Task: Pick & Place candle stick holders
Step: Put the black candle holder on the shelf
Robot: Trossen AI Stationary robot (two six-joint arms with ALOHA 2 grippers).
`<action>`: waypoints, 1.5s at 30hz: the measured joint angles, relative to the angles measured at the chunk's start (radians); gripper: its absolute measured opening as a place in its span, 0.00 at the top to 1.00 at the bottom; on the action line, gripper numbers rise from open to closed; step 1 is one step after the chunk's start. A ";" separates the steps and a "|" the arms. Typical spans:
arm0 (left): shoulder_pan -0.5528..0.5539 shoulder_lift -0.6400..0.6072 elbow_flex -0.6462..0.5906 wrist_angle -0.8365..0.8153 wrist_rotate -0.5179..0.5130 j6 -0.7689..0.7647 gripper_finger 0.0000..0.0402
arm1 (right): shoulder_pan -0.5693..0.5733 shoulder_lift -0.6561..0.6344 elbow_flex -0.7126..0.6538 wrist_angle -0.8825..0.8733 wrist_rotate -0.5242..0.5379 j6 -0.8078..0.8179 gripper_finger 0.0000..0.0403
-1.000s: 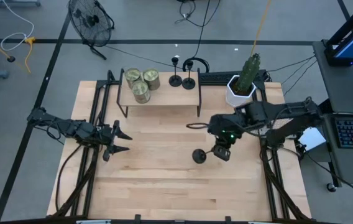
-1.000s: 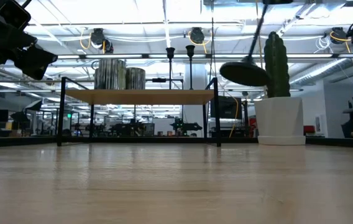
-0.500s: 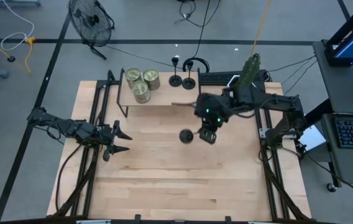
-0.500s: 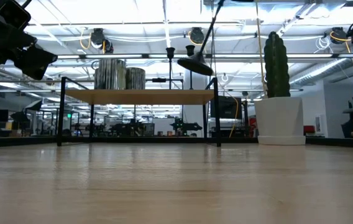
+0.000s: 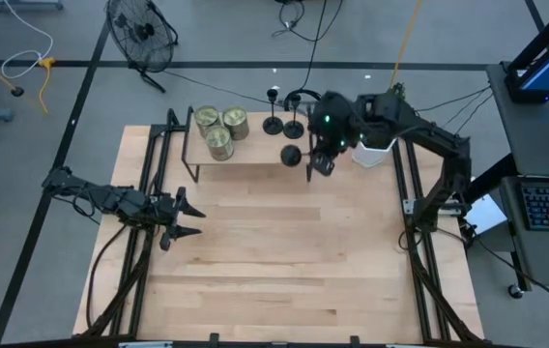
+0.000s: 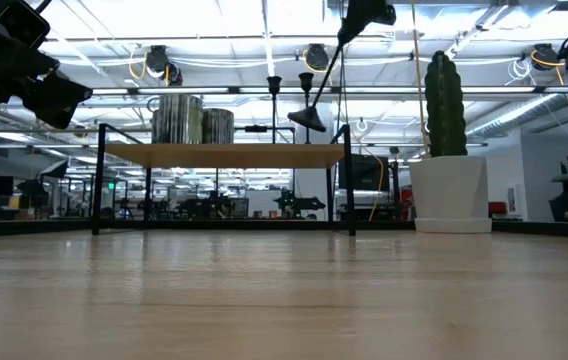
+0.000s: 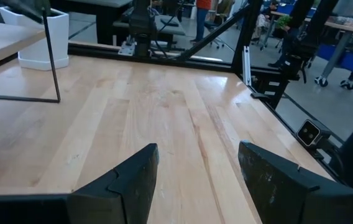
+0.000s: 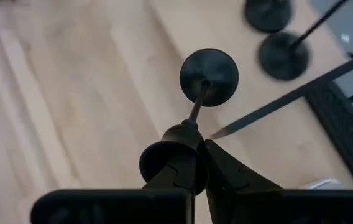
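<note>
The right gripper [image 5: 319, 162] is pinching the cup end of a candle holder [image 8: 205, 84], carrying it tilted above the shelf [image 5: 255, 155] near two others [image 5: 283, 126]. It looks rigid, light and bottom-heavy, so a grip nearer the stem's middle would swing less. The left gripper [image 5: 184, 218] is waiting half open over the counter [image 5: 284, 271], holding nothing.

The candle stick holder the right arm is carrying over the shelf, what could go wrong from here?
1. The held candle stick holder hangs tilted in the right gripper, pinched near its cup end; set down like that, it may tip on its base.
2. Two holders already stand on the shelf close by; the base could knock them over.
3. It is near the shelf's right end and could slide off.
</note>
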State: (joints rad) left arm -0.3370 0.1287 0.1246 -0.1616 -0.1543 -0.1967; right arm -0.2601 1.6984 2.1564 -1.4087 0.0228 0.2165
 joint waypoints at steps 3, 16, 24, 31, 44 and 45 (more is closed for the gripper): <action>0.000 0.000 0.000 0.000 0.000 0.004 0.42 | -0.057 -0.002 0.000 0.058 -0.042 -0.049 0.99; 0.000 0.000 0.000 0.005 -0.003 -0.026 0.42 | -0.204 -0.001 -0.001 0.140 -0.171 -0.128 0.99; 0.000 0.000 0.000 0.018 -0.004 -0.026 0.42 | -0.210 0.066 -0.003 0.102 -0.187 -0.168 0.99; 0.000 0.001 0.000 0.038 -0.006 -0.023 0.42 | -0.223 0.084 -0.003 0.118 -0.193 -0.195 0.99; 0.000 0.002 0.000 0.039 -0.006 -0.026 0.42 | -0.231 0.083 -0.003 0.113 -0.211 -0.195 0.97; 0.000 0.002 0.000 0.039 -0.006 -0.026 0.42 | -0.231 0.083 -0.002 0.113 -0.211 -0.195 0.97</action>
State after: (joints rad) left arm -0.3373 0.1303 0.1246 -0.1226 -0.1600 -0.2222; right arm -0.4915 1.7813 2.1539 -1.2961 -0.1879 0.0216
